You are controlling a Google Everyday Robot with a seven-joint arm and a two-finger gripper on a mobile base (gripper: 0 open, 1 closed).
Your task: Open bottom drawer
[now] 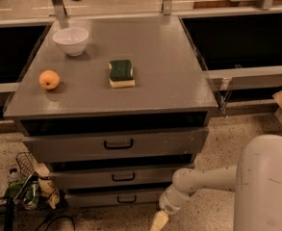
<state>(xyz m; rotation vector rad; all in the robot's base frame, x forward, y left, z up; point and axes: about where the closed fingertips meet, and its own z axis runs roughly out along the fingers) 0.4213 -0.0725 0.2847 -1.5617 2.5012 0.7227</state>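
The bottom drawer (pixel 107 198) is the lowest and narrowest of three grey fronts under the grey tabletop, with a small black loop handle (pixel 126 199). It looks closed. Above it are the mid-sized drawer (pixel 83 178) and the widest top drawer (pixel 116 144). My white arm reaches in from the lower right. My gripper (pixel 158 221) hangs at the bottom edge of the view, below the bottom drawer's right end and below handle height. It is partly cut off by the frame edge.
On the tabletop (pixel 169 76) lie a white bowl (pixel 70 40), an orange (pixel 49 79) and a green-and-yellow sponge (pixel 121 73). A wire basket with clutter (pixel 27 186) sits on the floor at the left. Dark open bins flank the cabinet on both sides.
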